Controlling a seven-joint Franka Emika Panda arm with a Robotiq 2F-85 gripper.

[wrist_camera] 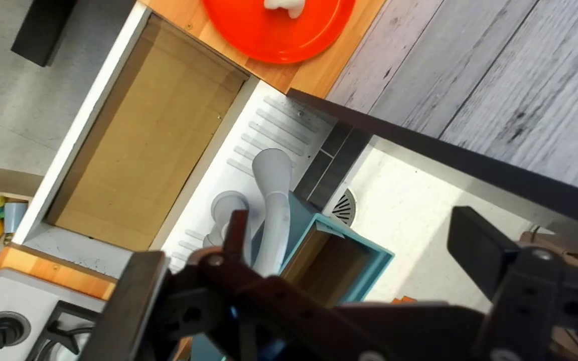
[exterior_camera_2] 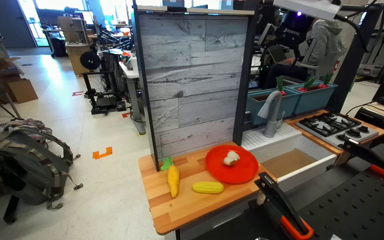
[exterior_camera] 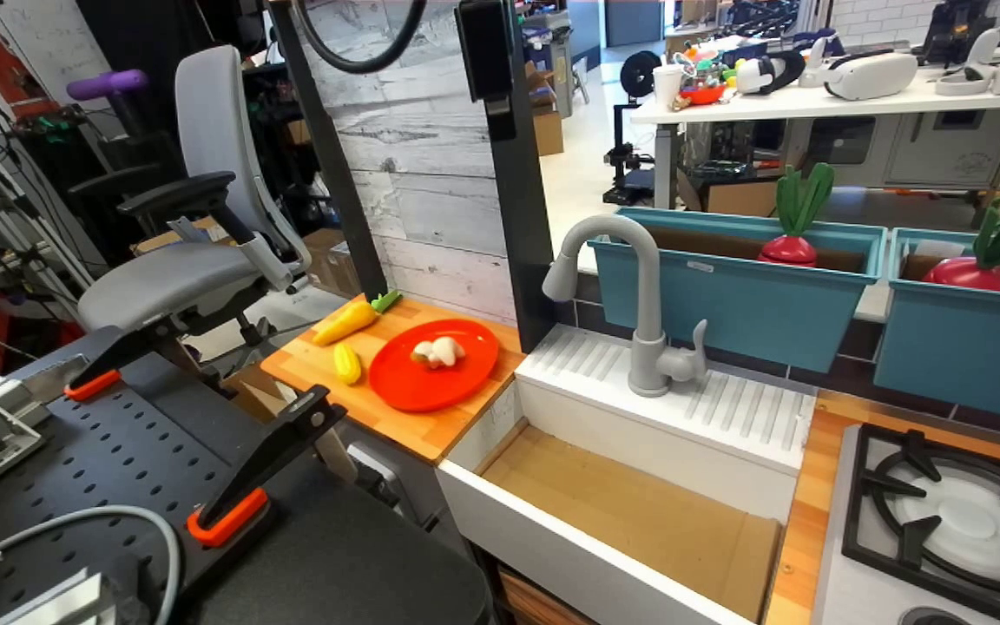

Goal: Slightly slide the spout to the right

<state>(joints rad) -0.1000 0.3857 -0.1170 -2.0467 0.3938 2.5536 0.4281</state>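
Your hand (wrist_camera: pixel 349 220), spread wide and empty, hangs above the grey spout (exterior_camera: pixel 648 286), not touching. The spout rises from the white sink surface (exterior_camera: pixel 747 412), arching along its long edge toward the corner by the plank panel (exterior_camera: pixel 426 182); you likely must descend first.

white rectangular windows (exterior_camera_2: pixel 58 4) burn out above glare on pale, smooth flooring (exterior_camera_2: pixel 53 80); in the wrist view, shadow edges flat tan cardboard (wrist_camera: pixel 153 140).

Your gripper (wrist_camera: pixel 353 235) gapes wide, low in the wrist view; its body (exterior_camera_2: pixel 291 30) hangs upper right in an exterior view.
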